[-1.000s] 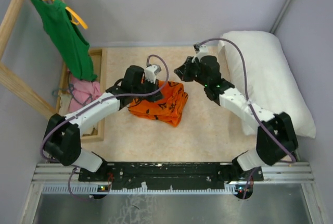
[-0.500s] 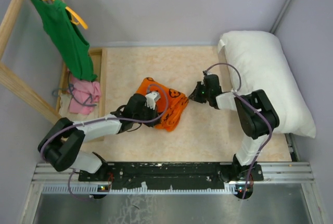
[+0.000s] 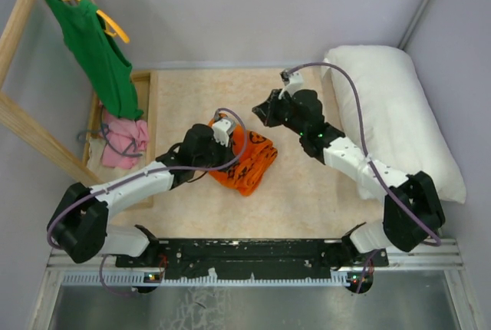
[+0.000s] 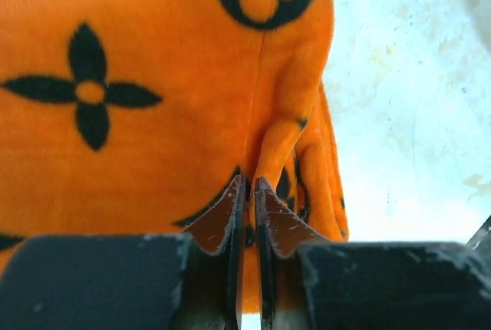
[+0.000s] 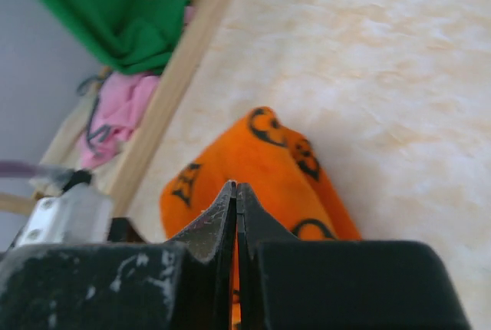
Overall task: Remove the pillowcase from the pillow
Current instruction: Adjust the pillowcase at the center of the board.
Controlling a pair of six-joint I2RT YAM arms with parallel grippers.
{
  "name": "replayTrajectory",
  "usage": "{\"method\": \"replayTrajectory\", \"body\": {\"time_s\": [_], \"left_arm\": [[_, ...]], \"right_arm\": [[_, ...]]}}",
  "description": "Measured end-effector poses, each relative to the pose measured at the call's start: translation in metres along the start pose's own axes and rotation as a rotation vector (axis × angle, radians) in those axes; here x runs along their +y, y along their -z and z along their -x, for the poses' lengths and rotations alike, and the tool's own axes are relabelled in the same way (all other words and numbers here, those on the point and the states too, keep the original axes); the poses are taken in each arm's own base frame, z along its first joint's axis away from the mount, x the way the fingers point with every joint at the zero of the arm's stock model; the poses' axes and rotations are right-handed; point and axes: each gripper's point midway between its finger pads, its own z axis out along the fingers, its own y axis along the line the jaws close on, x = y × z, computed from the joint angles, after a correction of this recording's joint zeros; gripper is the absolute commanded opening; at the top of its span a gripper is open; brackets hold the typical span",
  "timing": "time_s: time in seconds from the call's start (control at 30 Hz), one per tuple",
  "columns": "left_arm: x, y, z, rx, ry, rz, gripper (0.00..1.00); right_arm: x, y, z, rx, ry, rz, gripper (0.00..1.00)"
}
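On counter (image 3: 307,199), pillowcase (image 3: 249,163) lies bunched, off pillow (image 3: 399,107) at far right; removal looks done. My right jaws clenched, empty; left jaws at fabric, can't tell grip.

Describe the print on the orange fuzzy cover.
Black flower and circle motifs on bright orange fuzzy pillowcase; left wrist view best.

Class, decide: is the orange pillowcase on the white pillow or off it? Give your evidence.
Off. The pillowcase lies bunched on the table, apart from the bare pillow at the right.
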Motion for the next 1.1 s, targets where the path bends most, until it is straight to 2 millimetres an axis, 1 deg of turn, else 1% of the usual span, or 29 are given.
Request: {"method": "replayTrajectory", "body": {"time_s": [0.07, 0.13, 0.17, 0.2, 0.27, 0.33, 0.37, 0.43, 0.47, 0.5, 0.53, 0.6, 0.7, 0.77, 0.8, 0.83, 0.87, 0.9, 0.93, 0.97, 1.0, 1.03, 1.07, 1.1], "left_arm": [[-0.003, -0.004, 0.009, -0.017, -0.001, -0.010, 0.14], [-0.005, -0.009, 0.011, -0.021, 0.005, -0.023, 0.14], [-0.005, -0.012, 0.010, -0.016, 0.011, -0.029, 0.13], [-0.006, -0.015, 0.007, -0.009, 0.019, -0.035, 0.13], [-0.006, -0.023, 0.001, 0.005, 0.034, -0.045, 0.14], [-0.005, -0.028, -0.012, 0.018, 0.054, -0.052, 0.19], [-0.004, -0.029, -0.023, 0.030, 0.069, -0.053, 0.19], [-0.001, -0.031, -0.045, 0.054, 0.098, -0.055, 0.19], [0.000, -0.031, -0.055, 0.060, 0.114, -0.056, 0.18], [0.000, -0.032, -0.061, 0.055, 0.124, -0.059, 0.18], [0.000, -0.032, -0.062, 0.040, 0.136, -0.063, 0.18], [0.000, -0.032, -0.060, 0.018, 0.146, -0.069, 0.21], [-0.001, -0.027, -0.053, 0.002, 0.151, -0.072, 0.28], [0.000, -0.019, -0.043, -0.004, 0.148, -0.062, 0.32], [0.000, -0.013, -0.032, -0.014, 0.142, -0.057, 0.35], [0.000, -0.006, -0.017, -0.039, 0.136, -0.053, 0.38], [0.002, 0.002, 0.002, -0.076, 0.130, -0.047, 0.39], [0.006, 0.011, 0.025, -0.124, 0.123, -0.037, 0.36], [0.011, 0.020, 0.048, -0.178, 0.119, -0.024, 0.31], [0.016, 0.029, 0.068, -0.227, 0.117, -0.010, 0.22], [0.023, 0.038, 0.084, -0.271, 0.118, 0.009, 0.11], [0.032, 0.046, 0.096, -0.307, 0.121, 0.028, 0.03], [0.041, 0.052, 0.103, -0.333, 0.126, 0.050, 0.00], [0.053, 0.057, 0.105, -0.349, 0.138, 0.071, 0.00]], "right_arm": [[0.027, 0.000, 0.000, -0.006, 0.004, 0.088, 0.00], [0.031, -0.005, -0.008, 0.007, -0.017, 0.121, 0.00], [0.028, -0.010, -0.017, 0.021, -0.035, 0.125, 0.00], [0.020, -0.016, -0.032, 0.047, -0.056, 0.121, 0.00], [-0.002, -0.025, -0.075, 0.130, -0.104, 0.087, 0.00], [-0.029, -0.024, -0.130, 0.237, -0.167, 0.036, 0.00], [-0.043, -0.021, -0.157, 0.289, -0.206, 0.008, 0.00], [-0.062, -0.013, -0.192, 0.354, -0.281, -0.028, 0.00], [-0.064, -0.011, -0.196, 0.352, -0.316, -0.019, 0.00], [-0.063, -0.012, -0.192, 0.336, -0.332, -0.003, 0.00], [-0.062, -0.013, -0.187, 0.321, -0.341, 0.011, 0.00], [-0.063, -0.013, -0.184, 0.312, -0.357, 0.015, 0.00], [-0.065, -0.010, -0.180, 0.311, -0.359, 0.003, 0.01], [-0.064, -0.005, -0.168, 0.300, -0.329, -0.017, 0.10], [-0.063, -0.003, -0.157, 0.283, -0.302, -0.027, 0.13], [-0.060, -0.003, -0.143, 0.257, -0.272, -0.034, 0.16], [-0.055, -0.005, -0.129, 0.232, -0.245, -0.033, 0.18], [-0.048, -0.008, -0.110, 0.197, -0.215, -0.028, 0.19], [-0.038, -0.012, -0.090, 0.161, -0.188, -0.012, 0.16], [-0.025, -0.018, -0.070, 0.124, -0.165, 0.015, 0.10], [-0.013, -0.022, -0.053, 0.093, -0.150, 0.043, 0.02], [0.001, -0.027, -0.038, 0.066, -0.138, 0.074, 0.00], [0.015, -0.033, -0.020, 0.032, -0.136, 0.109, 0.00], [0.025, -0.037, -0.015, 0.022, -0.130, 0.134, 0.00]]}}
